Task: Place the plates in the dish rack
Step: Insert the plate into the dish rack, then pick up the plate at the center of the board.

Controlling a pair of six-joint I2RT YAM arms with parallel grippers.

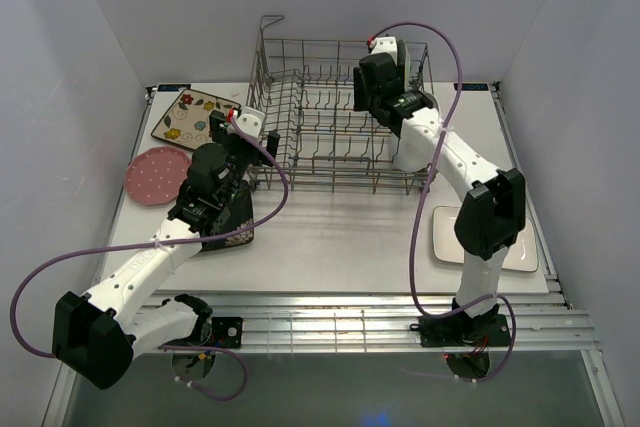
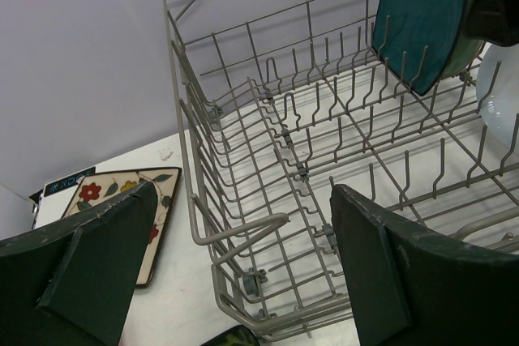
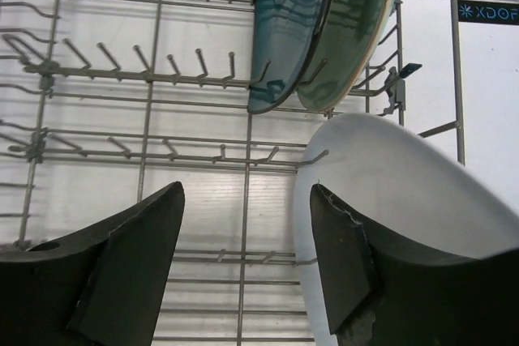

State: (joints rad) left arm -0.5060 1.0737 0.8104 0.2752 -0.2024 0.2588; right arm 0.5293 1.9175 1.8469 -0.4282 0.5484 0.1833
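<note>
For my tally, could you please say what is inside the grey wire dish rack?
Teal square plate, mint-green round plate and white oval plate, upright among tines; the right arm largely covers them from above.

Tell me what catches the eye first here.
The grey wire dish rack dominates the far middle, a teal plate and a green plate on edge in its far right corner, a white plate beside them. The right end effector hangs open over them; a pink dotted plate lies far left.
</note>
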